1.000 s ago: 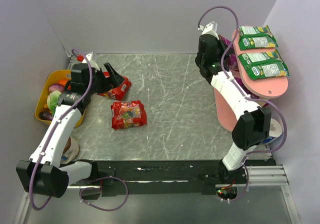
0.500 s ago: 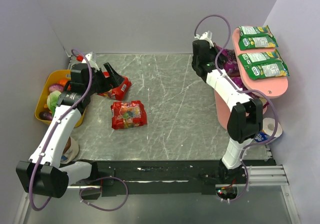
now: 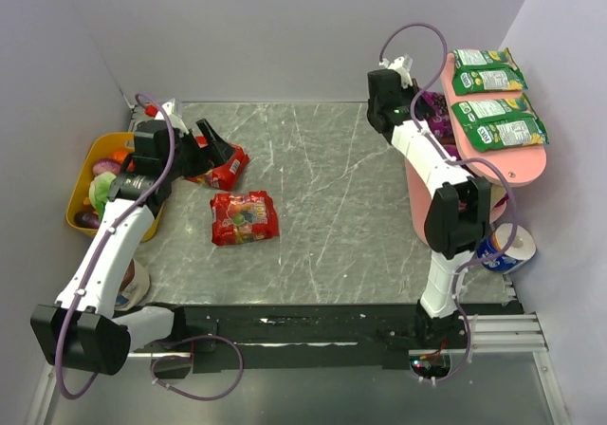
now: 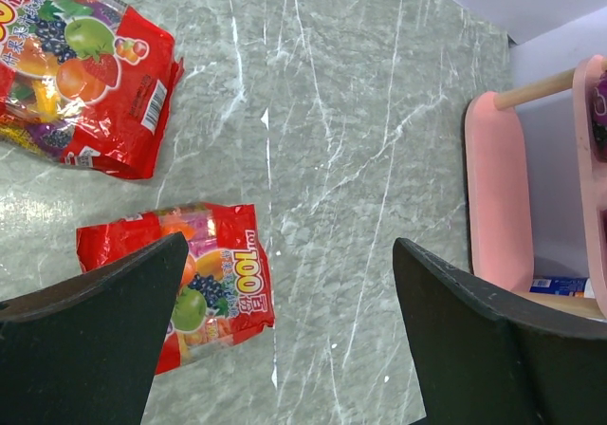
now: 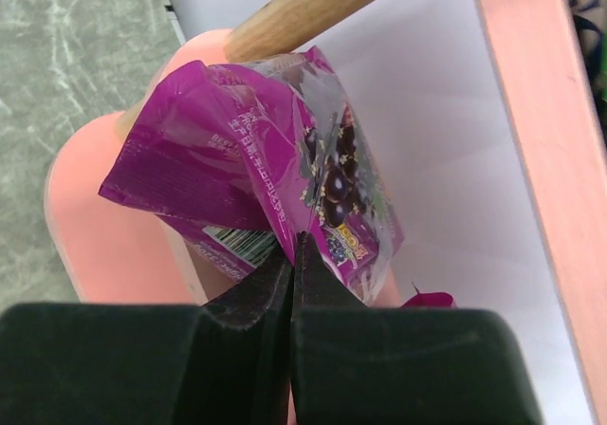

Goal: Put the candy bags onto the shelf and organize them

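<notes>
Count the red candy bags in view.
2. One red bag lies on the table; the second red bag lies beyond it, beneath the open left gripper. None seem hidden.

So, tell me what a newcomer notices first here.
The tall pink three-tier shelf at right stands out, with glossy green candy packets on top. The right end effector is shut on a crumpled purple packet at a tier below. Two red fruit-print packets lie on the table at left.

Table, grey marble. L side: far red bag and near red bag, flat, just apart. R side: pink shelf, upright. Top tier: 2 green bags, flat. Tier below, far end: purple bag.
</notes>
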